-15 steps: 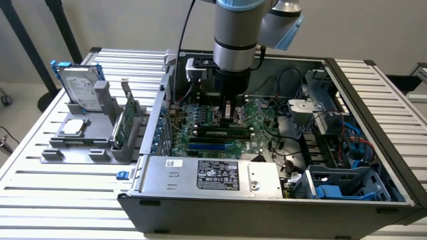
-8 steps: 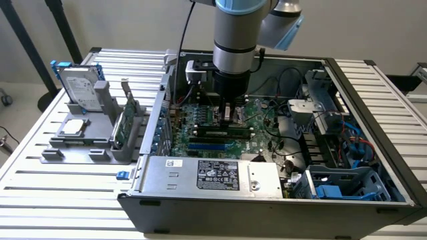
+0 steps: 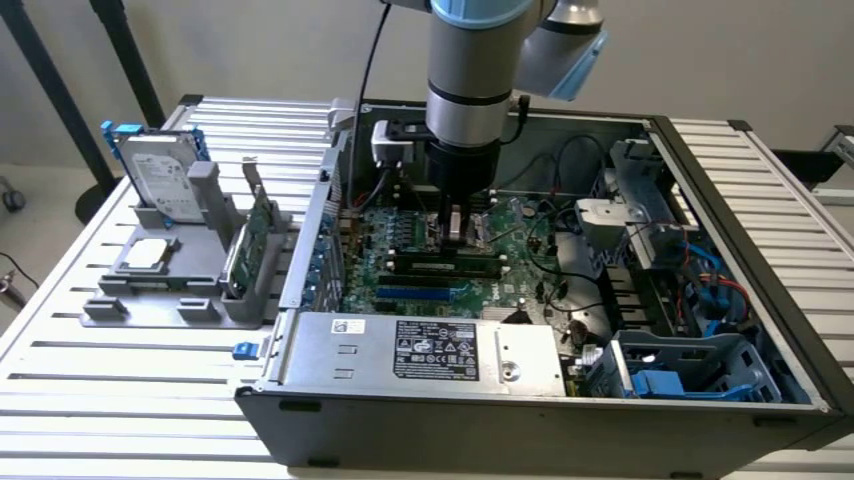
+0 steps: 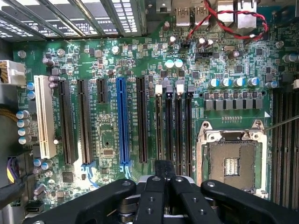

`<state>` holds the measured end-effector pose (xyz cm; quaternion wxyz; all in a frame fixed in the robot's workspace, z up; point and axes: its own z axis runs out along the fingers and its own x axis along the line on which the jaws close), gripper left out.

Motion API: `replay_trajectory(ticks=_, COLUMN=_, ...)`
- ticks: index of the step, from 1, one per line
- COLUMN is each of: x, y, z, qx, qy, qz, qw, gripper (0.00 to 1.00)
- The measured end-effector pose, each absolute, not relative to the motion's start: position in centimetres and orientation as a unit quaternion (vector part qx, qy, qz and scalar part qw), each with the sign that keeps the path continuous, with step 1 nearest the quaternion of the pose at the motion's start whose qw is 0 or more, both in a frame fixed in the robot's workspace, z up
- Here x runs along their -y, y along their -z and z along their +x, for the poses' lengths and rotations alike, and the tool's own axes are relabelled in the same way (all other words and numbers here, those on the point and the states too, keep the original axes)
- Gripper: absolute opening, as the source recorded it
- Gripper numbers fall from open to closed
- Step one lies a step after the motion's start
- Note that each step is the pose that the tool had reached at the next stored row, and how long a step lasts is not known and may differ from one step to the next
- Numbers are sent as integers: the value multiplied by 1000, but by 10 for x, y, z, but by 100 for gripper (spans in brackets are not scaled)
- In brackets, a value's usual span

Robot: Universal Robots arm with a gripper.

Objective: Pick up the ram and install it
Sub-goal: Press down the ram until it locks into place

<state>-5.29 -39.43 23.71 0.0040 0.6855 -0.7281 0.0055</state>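
While gripper (image 3: 461,228) hovers, thin green ram (image 3: 447,265) sits slotted, motherboard (image 3: 400,235) glossy.

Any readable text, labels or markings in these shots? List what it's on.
Nothing can be read for certain.
Power supply label: dense print and certification marks, too small to read.
Small white sticker on the power supply: unreadable.
Hard drive label: unreadable.
Motherboard silkscreen beside the slots: white lettering, too blurred to read.
Ram on the board: sticker unreadable.
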Motion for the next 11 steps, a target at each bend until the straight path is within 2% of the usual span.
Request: replay_trajectory(ticks=11, x=394, y=-230, z=-52, qx=724, qy=-6, qz=690, qw=5, gripper=11)
